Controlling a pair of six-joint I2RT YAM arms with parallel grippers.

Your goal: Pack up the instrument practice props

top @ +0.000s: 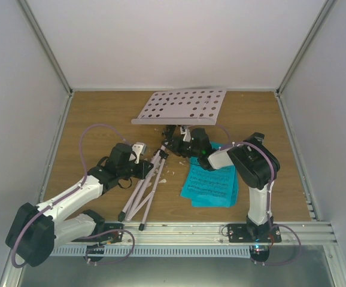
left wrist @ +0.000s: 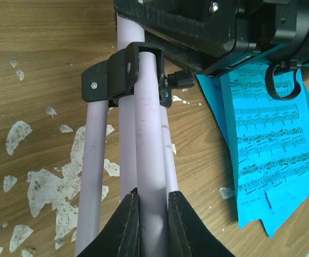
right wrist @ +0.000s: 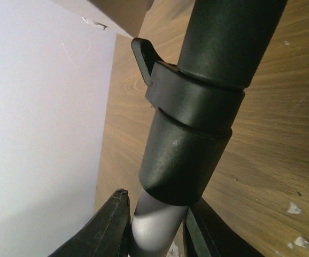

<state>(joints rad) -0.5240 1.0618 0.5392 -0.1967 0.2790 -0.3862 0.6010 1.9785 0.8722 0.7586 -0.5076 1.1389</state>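
Your left gripper (left wrist: 153,199) is pinching a leg of the music stand (top: 182,104); your right gripper (right wrist: 157,208) is straddling its pole, grip unclear; blue sheets (top: 209,182) are lying at five o'clock.

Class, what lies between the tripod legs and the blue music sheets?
Bare table with a few white scraps separates tripod legs from blue music sheets; left wrist view.

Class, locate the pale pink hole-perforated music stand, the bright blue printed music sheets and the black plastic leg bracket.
pale pink hole-perforated music stand (top: 188,106): top view, perforated desk.
bright blue printed music sheets (left wrist: 272,144): left wrist view, printed staves.
black plastic leg bracket (left wrist: 109,77): left wrist view, side plate.
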